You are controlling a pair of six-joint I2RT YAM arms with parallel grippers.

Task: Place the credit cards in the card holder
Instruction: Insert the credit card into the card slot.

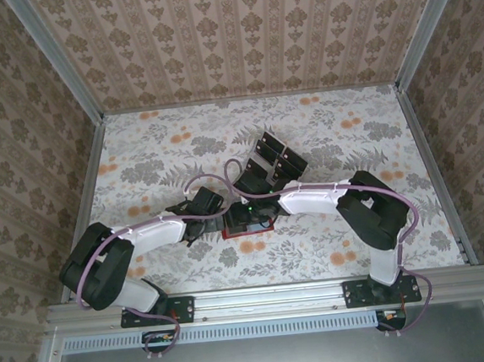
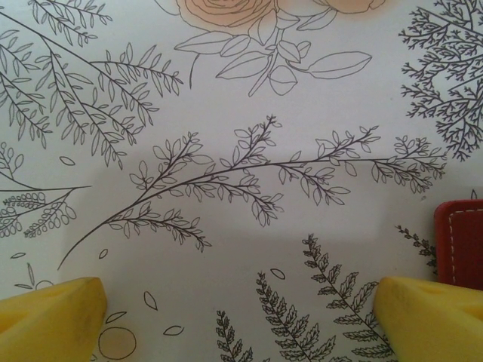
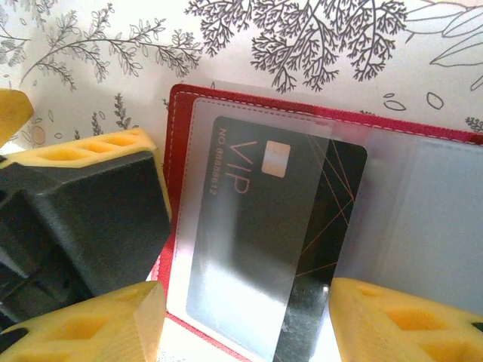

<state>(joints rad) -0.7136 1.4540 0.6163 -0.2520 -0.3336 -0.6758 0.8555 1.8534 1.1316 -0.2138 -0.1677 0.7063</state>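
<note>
Card (image 3: 272,241) in holder (image 3: 175,105) — others (image 1: 275,154) behind

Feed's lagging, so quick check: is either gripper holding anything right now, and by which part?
Left gripper is open over bare table, holding nothing. Right gripper straddles a credit card half inside the card holder; actual contact cannot be told.

Two yellow fingertips (image 2: 53,313) stand wide apart above the flowered tablecloth (image 2: 241,151); a red card holder (image 2: 460,241) corner lies at right.

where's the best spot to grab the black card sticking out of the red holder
Probably its exposed right end. The card sits mostly under the clear sleeve of the red holder, with only that end bare. Come from above, fingers across the card's two long edges, since it lies flat and thin.
</note>
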